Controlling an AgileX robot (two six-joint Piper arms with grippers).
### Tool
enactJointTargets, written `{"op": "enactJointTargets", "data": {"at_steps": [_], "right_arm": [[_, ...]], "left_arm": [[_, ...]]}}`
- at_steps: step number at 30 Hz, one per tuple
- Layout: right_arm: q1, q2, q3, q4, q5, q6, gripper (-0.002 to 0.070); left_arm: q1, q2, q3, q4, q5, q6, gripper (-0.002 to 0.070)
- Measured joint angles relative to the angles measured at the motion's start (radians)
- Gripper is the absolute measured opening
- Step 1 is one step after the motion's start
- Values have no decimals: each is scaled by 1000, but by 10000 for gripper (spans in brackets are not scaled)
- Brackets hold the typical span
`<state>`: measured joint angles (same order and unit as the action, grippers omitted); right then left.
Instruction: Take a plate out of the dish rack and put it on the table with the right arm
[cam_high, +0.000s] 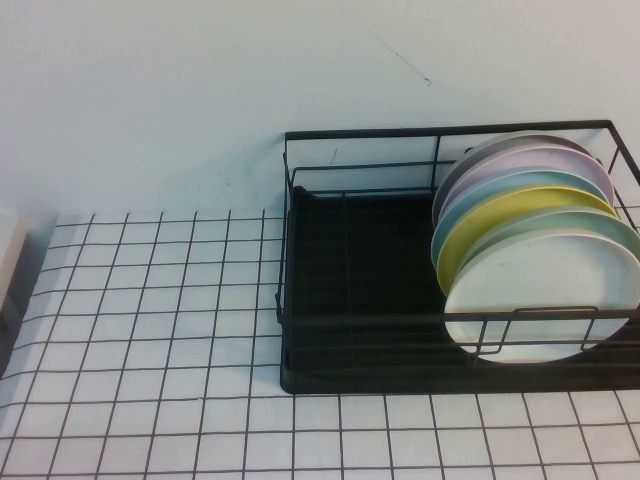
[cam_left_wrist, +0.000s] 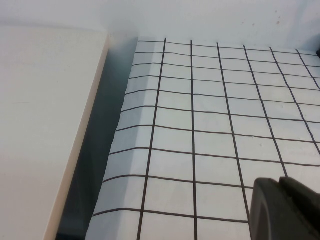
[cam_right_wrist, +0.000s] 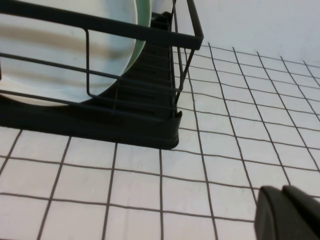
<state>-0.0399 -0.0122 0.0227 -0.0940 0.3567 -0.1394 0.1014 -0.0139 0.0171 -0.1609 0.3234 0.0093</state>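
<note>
The white plate is stood on edge in the dish rack, foremost of the row at the rack's right end, its face turned toward the rack's front rail, with a pale green plate just behind it. In the right wrist view the right tool is seen low over the bench, outside the rack's front corner, shut and holding nothing. The plate lies beyond the rail from it. The left tool is held over bare bench far from the rack; it is shut and holding nothing. The right arm is judged nearer.
</note>
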Motion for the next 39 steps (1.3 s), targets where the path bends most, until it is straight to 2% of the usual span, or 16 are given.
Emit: {"op": "enactJointTargets", "data": {"at_steps": [20,23,27,30,39], "right_arm": [[0,0,0,27,0,0,-2],[0,0,0,166,-4,38,-2],[0,0,6,574,-34,228,-2],[0,0,6,761,-79,289,-2],[0,0,6,764,-113,114,-2]], "left_arm": [[0,0,0,0,0,0,-3],[0,0,0,0,0,0,-3],[0,0,0,0,0,0,-3],[0,0,0,0,0,0,-3],[0,0,0,0,0,0,-3]]}}
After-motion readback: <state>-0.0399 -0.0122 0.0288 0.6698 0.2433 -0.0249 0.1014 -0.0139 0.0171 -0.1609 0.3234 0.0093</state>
